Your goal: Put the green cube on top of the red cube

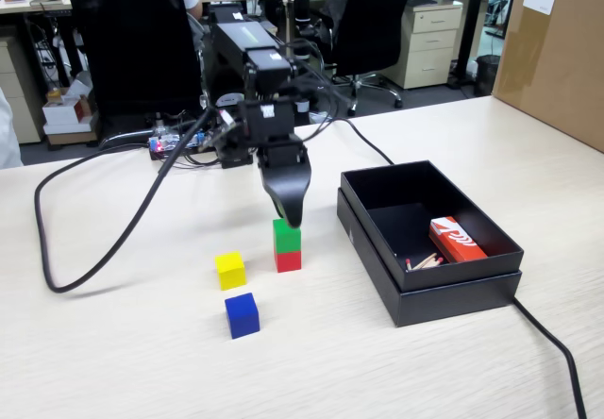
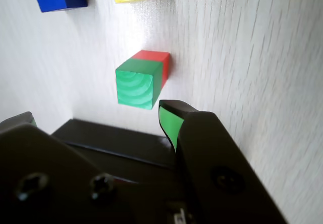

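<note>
A black box (image 1: 453, 292) sits open on the pale table (image 1: 113, 362), right of the cubes in the fixed view. The gripper (image 2: 101, 120) hangs just above the stack, jaws apart and empty. The green cube (image 1: 286, 235) rests atop the red cube (image 1: 288, 260), near yellow and blue cubes

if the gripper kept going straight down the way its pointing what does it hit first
Most likely the green cube, which sits on the red cube. In the fixed view the gripper points down just above it. The wrist view shows the jaws open and the stack ahead of them, though exact depth is unclear.
</note>
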Robot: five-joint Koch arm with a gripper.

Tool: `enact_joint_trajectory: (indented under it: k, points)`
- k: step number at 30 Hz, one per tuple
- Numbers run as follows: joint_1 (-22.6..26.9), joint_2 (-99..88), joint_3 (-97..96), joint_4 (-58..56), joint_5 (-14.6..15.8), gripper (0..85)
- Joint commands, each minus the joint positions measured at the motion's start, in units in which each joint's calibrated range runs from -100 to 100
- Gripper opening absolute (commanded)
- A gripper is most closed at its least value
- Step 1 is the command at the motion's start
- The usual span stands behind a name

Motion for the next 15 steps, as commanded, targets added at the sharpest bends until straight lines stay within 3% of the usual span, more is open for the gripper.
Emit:
enact_joint_trajectory:
  k: [1, 7, 15]
  points:
    - [-0.05, -13.37, -0.28, 1.86, -0.05, 48.9]
    - [0.59, -31.85, -12.79, 2.46, 0.1, 49.1]
    - [0.29, -53.54, -40.08, 14.82, -0.68, 49.3]
